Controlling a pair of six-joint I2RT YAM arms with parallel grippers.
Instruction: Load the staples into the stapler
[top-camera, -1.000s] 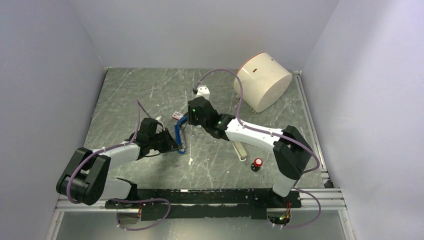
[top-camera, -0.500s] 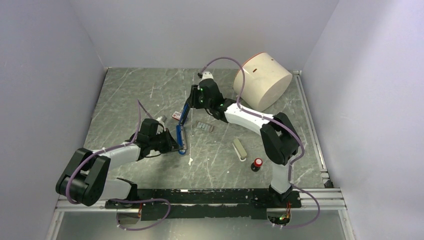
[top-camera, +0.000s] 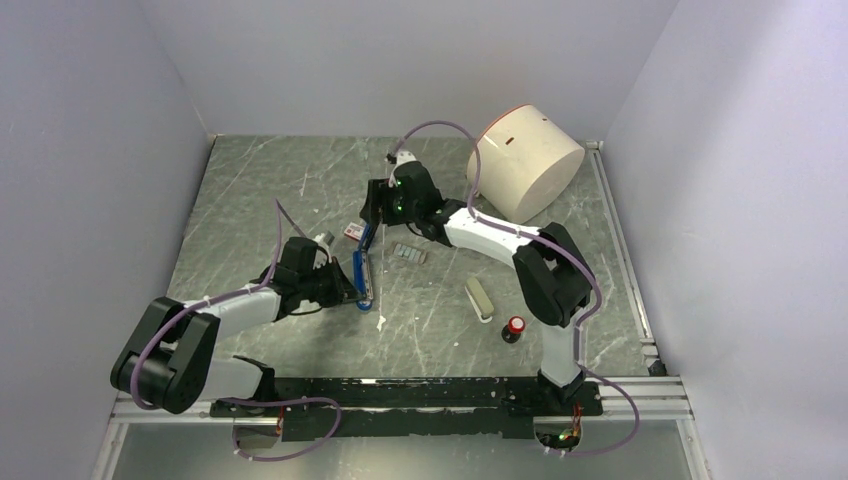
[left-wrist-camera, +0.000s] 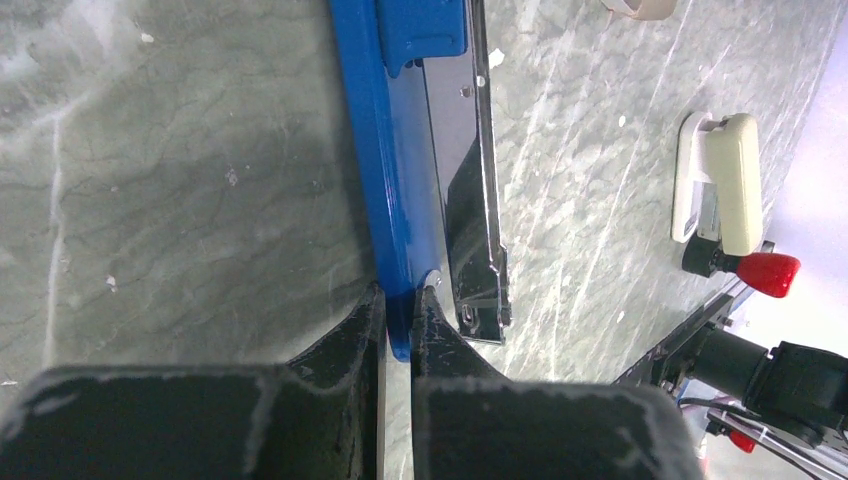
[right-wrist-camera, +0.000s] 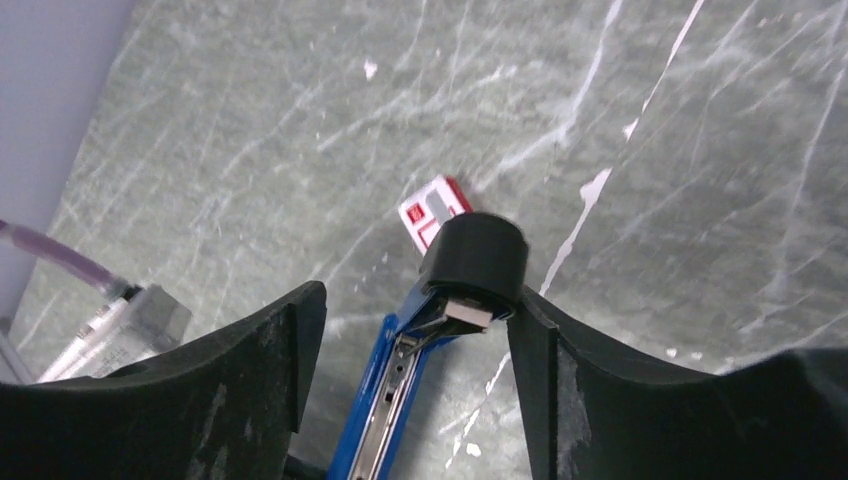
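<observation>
The blue stapler (top-camera: 362, 272) lies open on the table, its silver channel (left-wrist-camera: 470, 190) exposed. My left gripper (top-camera: 350, 290) is shut on the near end of its blue base (left-wrist-camera: 400, 200). My right gripper (top-camera: 373, 215) is open around the raised upper arm, whose black tip (right-wrist-camera: 472, 262) leans against the right finger (right-wrist-camera: 535, 370). The left finger (right-wrist-camera: 285, 360) stands apart from it. The pinkish-red and white staples box (top-camera: 353, 231) lies just beyond the stapler and also shows in the right wrist view (right-wrist-camera: 432, 212). The grey ribbed staples block (top-camera: 409, 253) lies to the right.
A beige-olive bar (top-camera: 479, 298) and a red-capped black knob (top-camera: 515, 328) lie near right, both also in the left wrist view (left-wrist-camera: 725, 180). A large cream drum (top-camera: 525, 160) lies on its side at the far right. White walls enclose the table.
My right gripper has moved toward the far side, and the stapler's upper arm has swung open. The grey staples block came into view. The left gripper has kept its hold.
</observation>
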